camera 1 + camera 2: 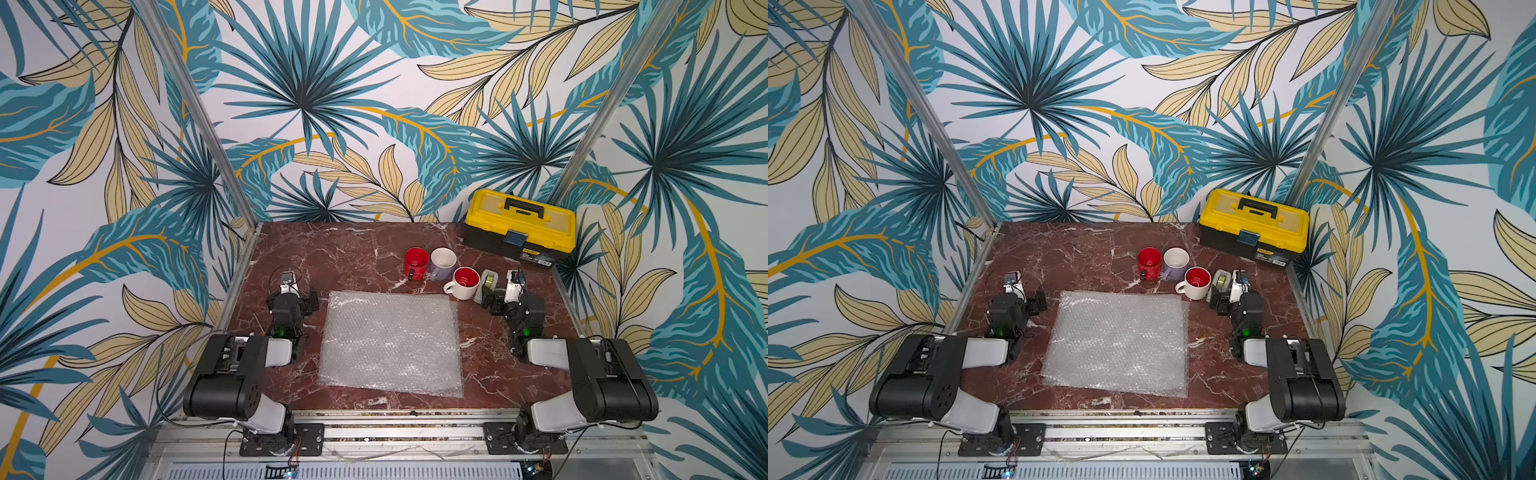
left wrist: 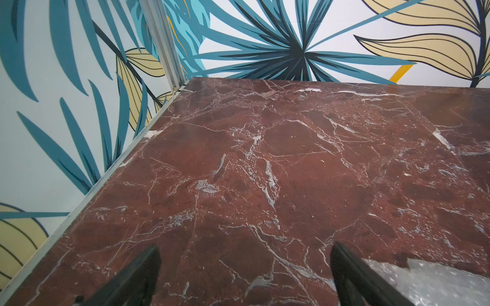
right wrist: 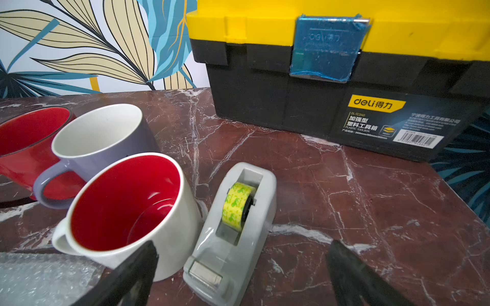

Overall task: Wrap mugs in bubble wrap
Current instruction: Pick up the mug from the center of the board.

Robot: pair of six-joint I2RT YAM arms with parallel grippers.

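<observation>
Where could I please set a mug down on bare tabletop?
Bare marble lies between the back wall, the red mug and the left tool, plus a strip nearer than the bubble wrap. It is crowded around the other mugs, tape dispenser, toolbox and right tool.

The left arm (image 1: 224, 390) and right arm (image 1: 606, 386) pair rounded black joint housings with white links, stand on black screwed base plates (image 1: 282, 440), trail thin black cables (image 1: 157, 390), show a green light (image 1: 282, 331) near each wrist, and carry the left gripper (image 2: 244, 247) and right gripper (image 3: 243, 244), each with matte black tapered fingers.
</observation>
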